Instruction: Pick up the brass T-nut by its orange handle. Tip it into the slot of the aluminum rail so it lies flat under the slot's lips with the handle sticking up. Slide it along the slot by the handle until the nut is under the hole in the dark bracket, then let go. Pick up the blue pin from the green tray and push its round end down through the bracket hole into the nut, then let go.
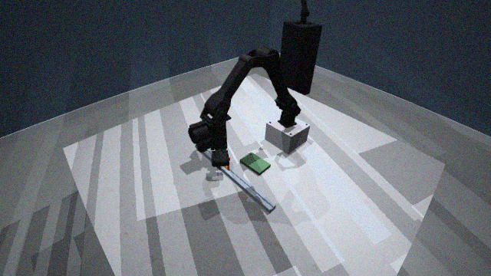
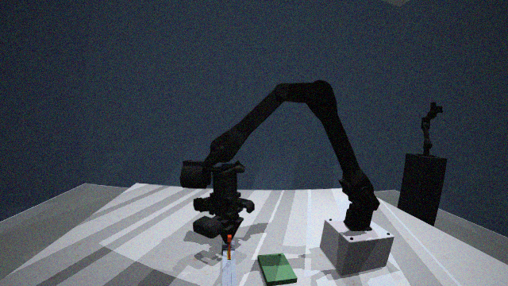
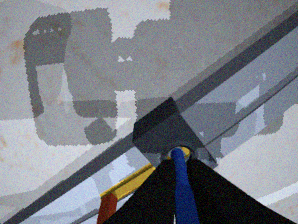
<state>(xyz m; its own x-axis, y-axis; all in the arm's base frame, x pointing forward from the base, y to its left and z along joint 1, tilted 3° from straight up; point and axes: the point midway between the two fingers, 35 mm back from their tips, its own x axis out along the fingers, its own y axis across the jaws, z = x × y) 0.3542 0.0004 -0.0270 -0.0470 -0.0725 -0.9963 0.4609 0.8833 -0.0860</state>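
Pincer (image 1: 220, 165) (image 2: 228, 242) (image 3: 179, 165): pointing down, fingers nearly together, clamped on something slim. Wrist (image 1: 219, 134) (image 2: 225, 187) upright, directly above pincer. Forearm (image 1: 235, 82) (image 2: 250, 121) slopes up from wrist to a high bent elbow (image 1: 265, 54) (image 2: 319, 91). Upper arm (image 1: 276, 77) (image 2: 337, 131) drops from there to the shoulder (image 1: 288, 107) (image 2: 360, 195), well off to one side of the pincer. One arm, black throughout.
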